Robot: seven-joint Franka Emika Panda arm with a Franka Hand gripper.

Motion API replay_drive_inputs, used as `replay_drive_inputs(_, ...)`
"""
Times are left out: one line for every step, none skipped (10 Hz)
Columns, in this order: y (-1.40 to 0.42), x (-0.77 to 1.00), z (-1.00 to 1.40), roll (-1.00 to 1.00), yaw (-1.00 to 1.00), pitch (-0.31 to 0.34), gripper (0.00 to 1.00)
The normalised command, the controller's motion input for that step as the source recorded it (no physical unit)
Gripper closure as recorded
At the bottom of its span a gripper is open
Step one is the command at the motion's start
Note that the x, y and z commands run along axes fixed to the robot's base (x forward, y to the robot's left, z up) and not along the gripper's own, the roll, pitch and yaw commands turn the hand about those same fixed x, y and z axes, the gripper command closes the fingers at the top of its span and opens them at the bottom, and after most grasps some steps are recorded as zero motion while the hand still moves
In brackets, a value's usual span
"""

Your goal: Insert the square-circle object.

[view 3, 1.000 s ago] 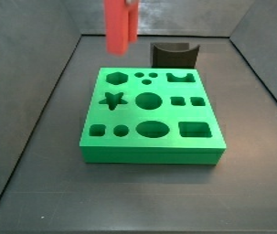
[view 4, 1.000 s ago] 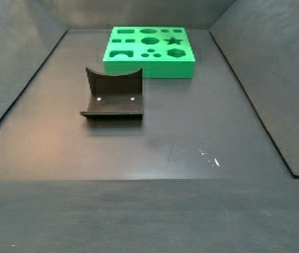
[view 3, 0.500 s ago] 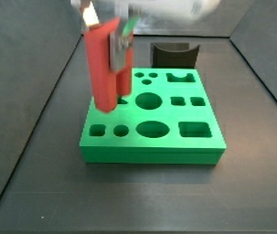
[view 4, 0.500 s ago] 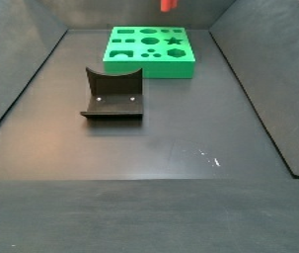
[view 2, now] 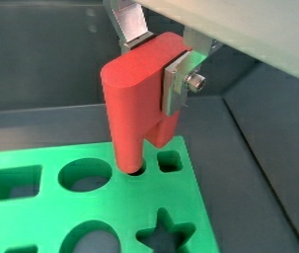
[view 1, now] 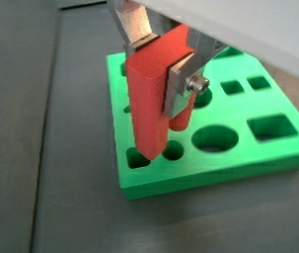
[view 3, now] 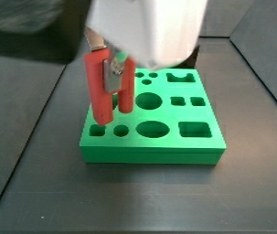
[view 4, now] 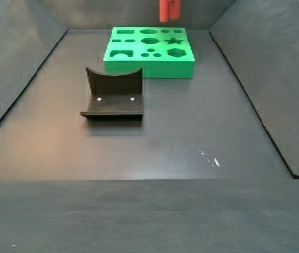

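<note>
The square-circle object is a long bright red peg (view 1: 149, 99), seen in both wrist views (view 2: 132, 99) and held upright. My gripper (view 1: 161, 59) is shut on its upper part, with one silver finger (view 2: 181, 81) on each flat side. In a side view the gripper (view 3: 108, 57) holds the peg (view 3: 102, 90) over the left part of the green block (view 3: 209, 114). The peg's lower end is still above the block's top face, over the shaped holes (view 2: 86, 175). It has not gone in yet. Another side view shows only the peg's end (view 4: 169, 10) above the block (view 4: 149, 65).
The dark fixture (view 4: 112, 95) stands on the floor apart from the block. Dark walls ring the grey floor (view 4: 165, 168). The white gripper body (view 3: 153, 27) hides most of the dark fixture in a side view.
The gripper has come down with the red peg, from high above the block's far edge to the block's left part. The peg's lower end is still above the top face.
</note>
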Motion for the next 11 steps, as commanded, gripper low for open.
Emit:
replay_drive_inputs(0.0,-0.08,-0.18,0.02,-1.0,0.0,1.0)
replay_drive_inputs(0.0,-0.03,-0.21,0.02,-1.0,0.0,1.0)
replay_drive_inputs(0.0,-0.02,-0.25,0.0,-1.0,0.0,1.0)
replay_drive_inputs(0.0,-0.31,-0.29,0.0,-0.85,0.0,1.0)
replay_drive_inputs(0.0,-0.39,-0.23,0.0,-0.74,0.0,1.0)
replay_drive_inputs(-0.03,-0.21,-0.22,0.0,-0.83,0.0,1.0)
replay_drive_inputs(0.0,0.0,-0.21,0.0,-0.94,0.001,1.0)
replay_drive_inputs(0.0,0.04,-0.19,0.01,-0.92,0.017,1.0)
replay_drive_inputs(0.0,0.29,-0.17,0.03,-0.7,0.04,1.0)
replay_drive_inputs(0.0,0.36,-0.14,0.04,-0.4,0.05,1.0)
replay_drive_inputs(0.0,0.27,-0.1,0.08,-0.04,0.07,1.0)
